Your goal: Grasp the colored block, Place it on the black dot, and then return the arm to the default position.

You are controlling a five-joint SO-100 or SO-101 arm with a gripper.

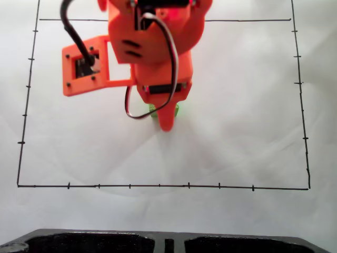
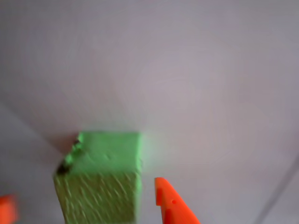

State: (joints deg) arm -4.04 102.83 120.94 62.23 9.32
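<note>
The colored block (image 2: 105, 156) is a bright green cube resting on the white paper. In the wrist view it sits between an orange fingertip (image 2: 170, 203) on its right and a bit of orange finger (image 2: 7, 209) at the far left, with a gap on each side. My gripper (image 2: 84, 198) is open around it. In the fixed view the orange arm (image 1: 158, 42) reaches down from the top, and its pointed gripper (image 1: 165, 118) covers most of the block (image 1: 152, 110). A small dark patch (image 2: 62, 169) shows at the cube's left edge. I cannot tell whether it is the black dot.
A thin black border line (image 1: 158, 185) with tick marks frames the white paper (image 1: 247, 121). A black moulded object (image 1: 105, 242) lies along the bottom edge of the fixed view. The arm's orange camera mount (image 1: 84, 68) juts out to the left.
</note>
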